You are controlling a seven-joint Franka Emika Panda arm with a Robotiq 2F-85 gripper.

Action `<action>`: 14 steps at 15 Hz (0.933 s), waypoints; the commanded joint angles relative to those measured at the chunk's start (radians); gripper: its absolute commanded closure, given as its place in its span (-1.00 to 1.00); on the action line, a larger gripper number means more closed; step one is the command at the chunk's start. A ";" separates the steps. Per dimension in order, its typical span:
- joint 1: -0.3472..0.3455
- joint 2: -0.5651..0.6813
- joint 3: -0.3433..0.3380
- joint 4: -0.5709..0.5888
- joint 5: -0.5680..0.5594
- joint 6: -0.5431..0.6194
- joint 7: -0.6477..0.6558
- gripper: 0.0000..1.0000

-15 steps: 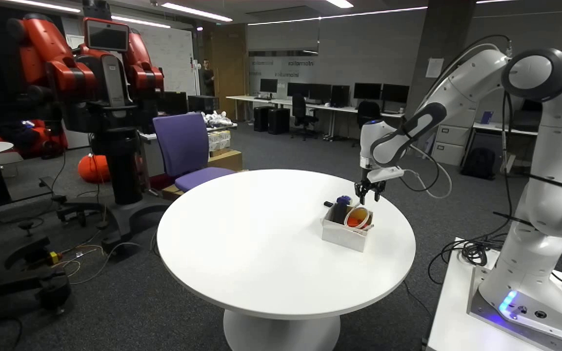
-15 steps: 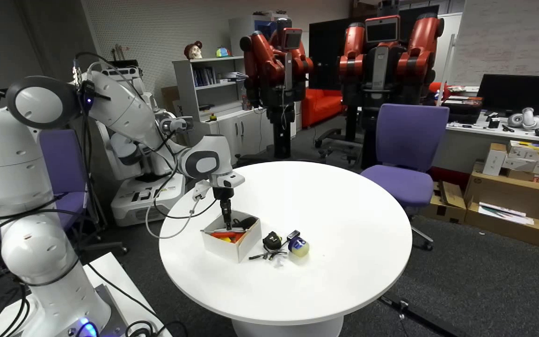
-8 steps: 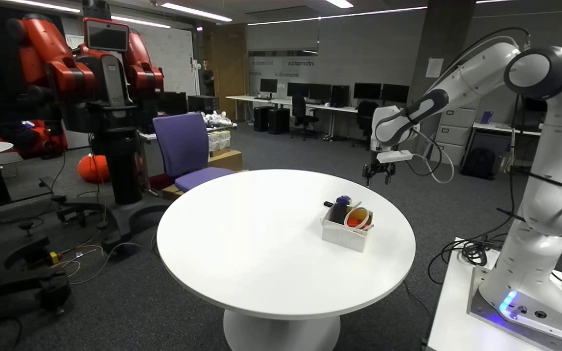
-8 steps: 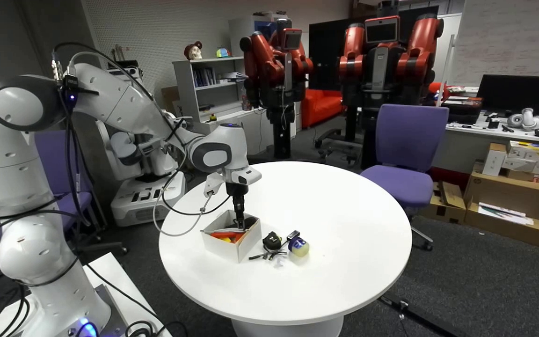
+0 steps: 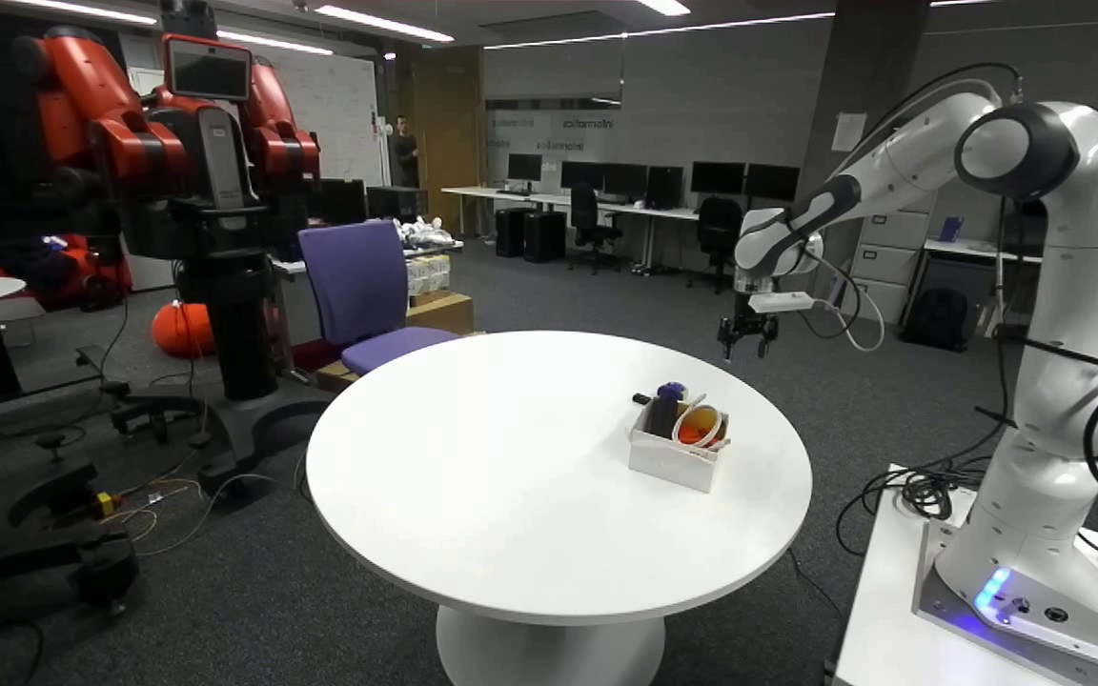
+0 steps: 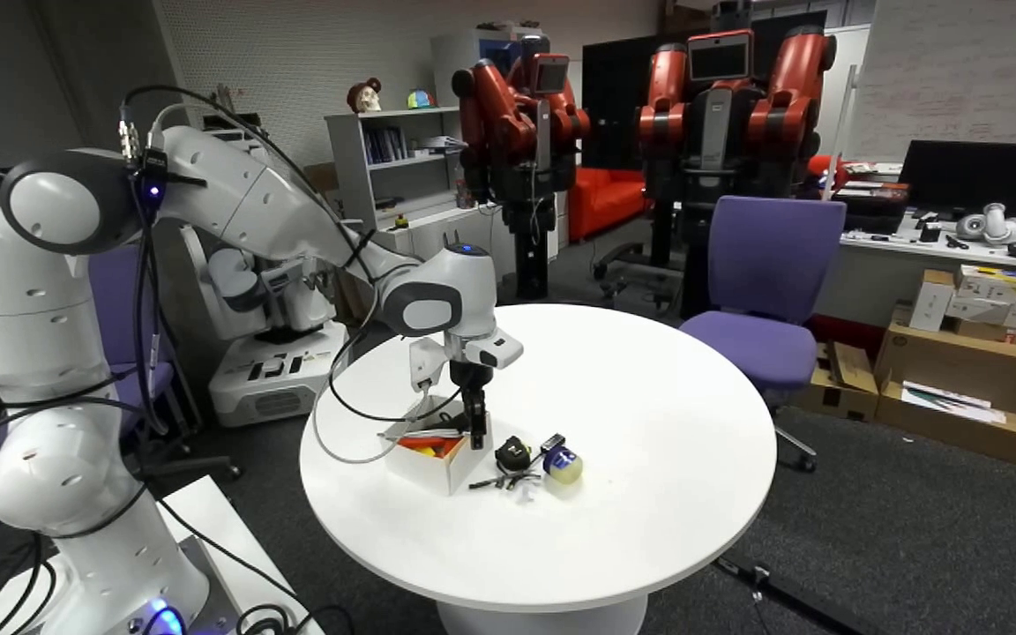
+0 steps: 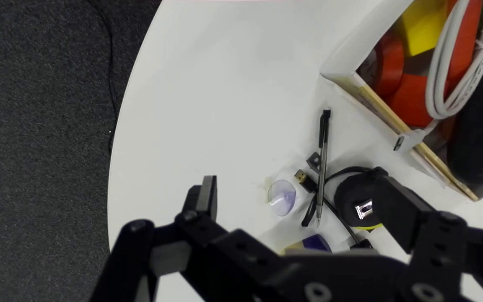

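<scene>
Empty and spread wide, my gripper (image 7: 302, 197) hangs above a loose cluster on the white round table. Below it, in the wrist view, lie a clear suction cup (image 7: 282, 197), a pen (image 7: 323, 163) across a black USB cable (image 7: 307, 181), and a round black tape measure (image 7: 352, 201) partly covered by one finger. A purple-and-yellow jar (image 7: 316, 242) is mostly hidden by the gripper's body; an exterior view shows the jar (image 6: 564, 465) lying on the table. In that view my gripper (image 6: 476, 441) appears in front of the box's side; it touches nothing visible.
A white open box (image 6: 420, 467) beside the cluster holds a coiled white cable (image 7: 438, 84), red and yellow things and a dark object (image 7: 482, 134). The table edge (image 7: 113, 167) curves along the left of the wrist view. A purple chair (image 5: 358, 286) stands beyond the table.
My gripper has risen and moved away from over the box, towards the loose cluster. Its jaws look somewhat wider than a second ago. The box and table things have not moved.
</scene>
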State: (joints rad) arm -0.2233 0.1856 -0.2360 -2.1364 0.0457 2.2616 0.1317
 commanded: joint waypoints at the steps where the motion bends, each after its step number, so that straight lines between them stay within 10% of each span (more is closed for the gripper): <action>1: -0.003 0.010 0.001 0.006 0.000 -0.002 -0.003 -1.00; 14: -0.009 0.064 0.000 0.030 0.014 0.008 0.000 -1.00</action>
State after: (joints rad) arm -0.2231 0.2240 -0.2355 -2.1312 0.0463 2.2632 0.1306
